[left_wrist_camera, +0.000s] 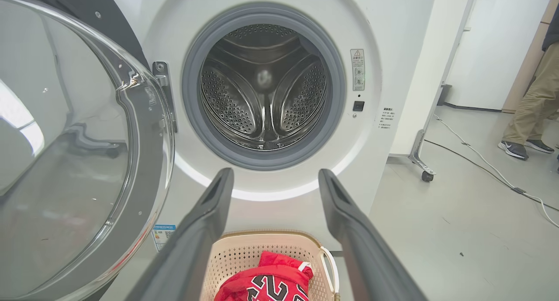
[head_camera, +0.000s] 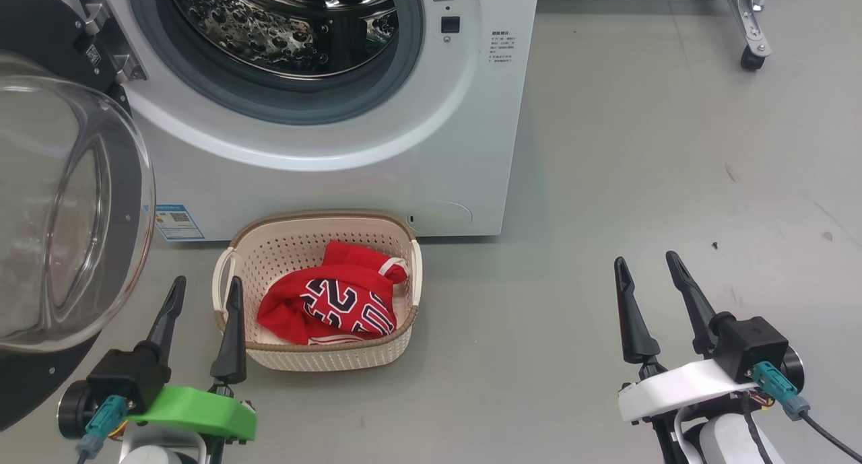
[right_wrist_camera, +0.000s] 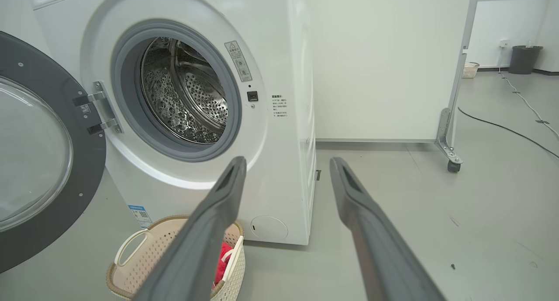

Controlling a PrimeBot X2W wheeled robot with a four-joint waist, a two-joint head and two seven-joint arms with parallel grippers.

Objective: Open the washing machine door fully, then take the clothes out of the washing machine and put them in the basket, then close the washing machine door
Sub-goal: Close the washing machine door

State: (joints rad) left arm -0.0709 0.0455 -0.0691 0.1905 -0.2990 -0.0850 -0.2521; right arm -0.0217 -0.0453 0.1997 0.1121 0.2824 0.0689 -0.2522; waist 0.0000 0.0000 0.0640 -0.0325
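L gripper (head_camera: 202, 295): spread, empty, low beside basket.
Door (head_camera: 67, 215): swung wide at far left, glass bulge facing out.
Drum (left_wrist_camera: 264, 87): looks bare.
Clothes (head_camera: 330, 302): red heap in basket (head_camera: 316, 359), in front of washer (head_camera: 323, 174).
R gripper (head_camera: 650, 272): spread, empty, over bare floor.
Next, I'd guess: shut door w/ L arm, push on black rim, steady til it latches.
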